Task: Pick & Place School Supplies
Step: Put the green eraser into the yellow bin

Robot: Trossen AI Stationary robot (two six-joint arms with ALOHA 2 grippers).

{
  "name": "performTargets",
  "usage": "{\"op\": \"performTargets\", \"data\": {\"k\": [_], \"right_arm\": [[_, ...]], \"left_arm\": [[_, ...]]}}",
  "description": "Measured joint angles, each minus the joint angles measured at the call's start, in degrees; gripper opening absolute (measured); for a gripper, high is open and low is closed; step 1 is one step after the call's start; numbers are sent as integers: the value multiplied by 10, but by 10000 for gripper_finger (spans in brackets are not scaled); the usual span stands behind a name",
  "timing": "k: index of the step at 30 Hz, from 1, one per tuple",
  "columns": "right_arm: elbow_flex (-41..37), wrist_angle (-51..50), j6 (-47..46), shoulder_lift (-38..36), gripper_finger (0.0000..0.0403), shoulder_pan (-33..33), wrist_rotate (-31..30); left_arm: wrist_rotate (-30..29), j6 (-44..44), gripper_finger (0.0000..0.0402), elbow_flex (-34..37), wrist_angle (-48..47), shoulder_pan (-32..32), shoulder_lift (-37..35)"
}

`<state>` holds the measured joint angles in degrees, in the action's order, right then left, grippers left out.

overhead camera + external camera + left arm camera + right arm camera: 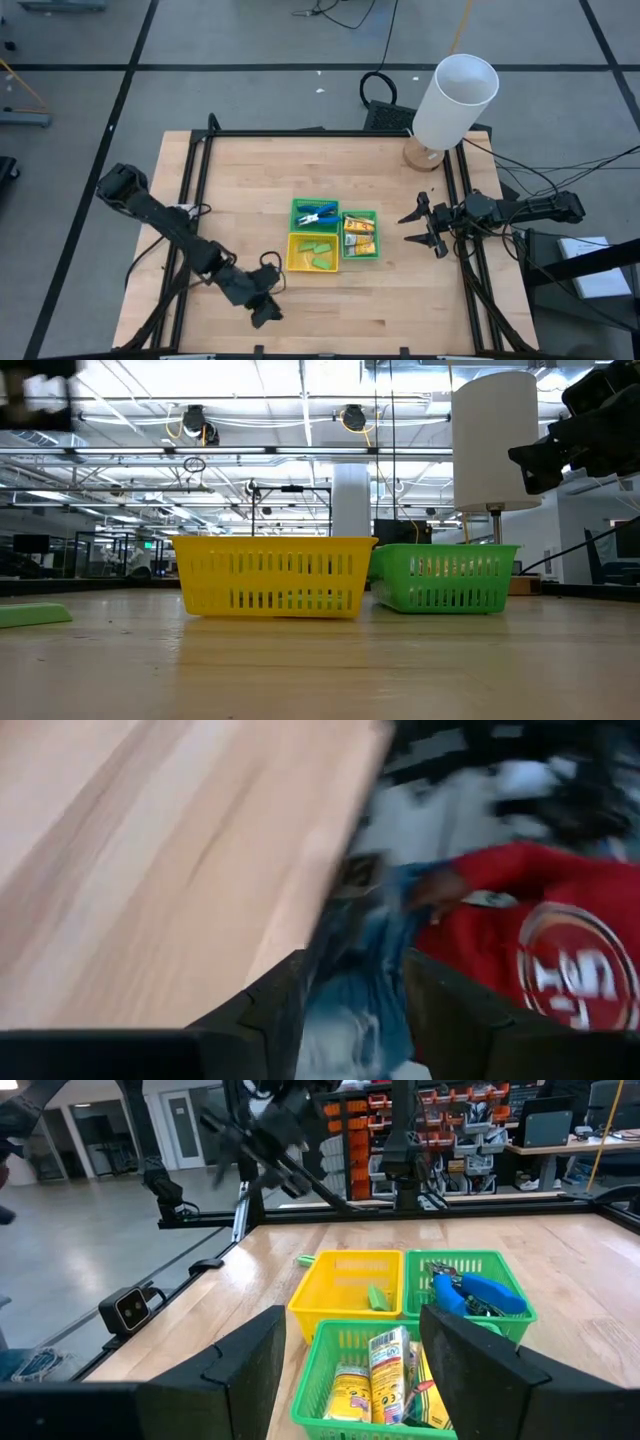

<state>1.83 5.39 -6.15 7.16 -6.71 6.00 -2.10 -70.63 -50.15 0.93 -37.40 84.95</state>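
I am looking down on a wooden table (250, 180) with three small trays clustered at its middle. A yellow tray (312, 253) holds pale green sticks (318, 247). A green tray (318, 212) just behind it holds blue-handled pliers (322, 213). A second green tray (360, 235) beside both holds yellow-orange packets (359, 238).

From above, I see no supplies loose on the table. However, in the low view a flat green piece (33, 615) lies on the wood at the far edge of the picture. I cannot tell what it is.

The relation that matters is this: the trays lie between my two arms. The right gripper (420, 228) hovers just beside the packet tray, facing the cluster. Its fingers (235, 1365) are spread apart and hold nothing. Its wrist view looks straight onto the packets, which are side by side. Their long axes run roughly along the gripper's line of sight, toward and away from it. The pliers lie across their tray, with the handles toward the packet tray.

The left gripper (262, 300) is moving in the air near the front edge of the table, farther from the trays. It is turned away toward the room, where a person in a red shirt (540, 940) shows. Its fingers (270, 1010) stand apart with nothing between them. I judge the right arm better placed for any next reach.
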Motion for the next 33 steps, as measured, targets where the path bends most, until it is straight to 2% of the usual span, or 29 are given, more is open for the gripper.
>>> {"op": "performTargets", "data": {"k": [2, 4, 9, 15, 23, 27, 30, 33], "right_arm": [[0, 0, 0, 0, 226, 0, 0], [0, 0, 0, 0, 226, 0, 0], [0, 0, 0, 0, 226, 0, 0], [0, 0, 0, 0, 226, 0, 0], [0, 0, 0, 0, 226, 0, 0], [0, 0, 0, 0, 226, 0, 0], [0, 0, 0, 0, 226, 0, 0], [0, 0, 0, 0, 226, 0, 0]], "left_arm": [[14, -88, 159, 0, -57, -4, 0], [16, -131, 151, 0, -109, -4, 0], [0, -166, 131, 0, -222, -4, 3], [-19, -185, 116, 0, -285, 5, 3], [-52, -167, 117, 0, -326, 20, 3], [-112, -150, 118, 0, -282, 22, 3], [-143, -97, 118, 0, -259, 23, 3], [-109, -48, 118, 0, -268, 32, 3]]}}
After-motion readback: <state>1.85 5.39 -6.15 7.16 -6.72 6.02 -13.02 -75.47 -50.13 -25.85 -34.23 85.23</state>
